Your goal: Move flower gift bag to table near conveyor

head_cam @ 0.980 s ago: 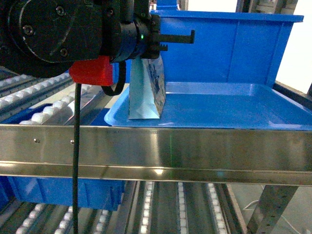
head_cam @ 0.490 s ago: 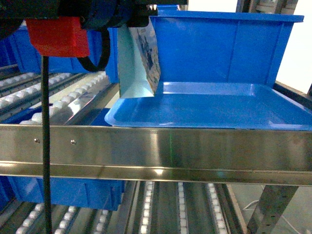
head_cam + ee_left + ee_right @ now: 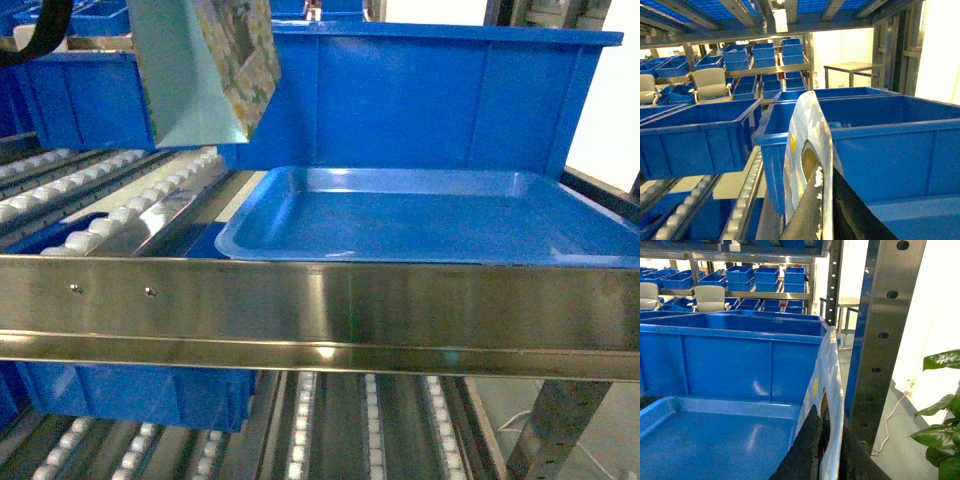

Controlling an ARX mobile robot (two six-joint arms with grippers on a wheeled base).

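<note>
The flower gift bag (image 3: 205,70) hangs at the top left of the head view, above the conveyor rollers (image 3: 100,205). It shows a pale teal side and a flower-printed face. In the left wrist view my left gripper (image 3: 825,170) is shut on the top edge of this bag (image 3: 805,125), which stands edge-on between the dark fingers. In the right wrist view my right gripper (image 3: 829,416) is shut on the edge of a second pale blue gift bag (image 3: 832,370) beside a steel post (image 3: 880,340). A table is in view behind the blue bins in both wrist views.
A shallow blue tray (image 3: 420,215) sits behind the steel front beam (image 3: 320,310), with a deep blue bin (image 3: 450,100) behind it. More blue bins (image 3: 695,135) line the racks. Further roller tracks (image 3: 370,430) run below. A leafy plant (image 3: 942,440) stands at the right.
The flower gift bag has risen out of the blue tray and swung up and to the left. The left arm has moved mostly out of the head view with it.
</note>
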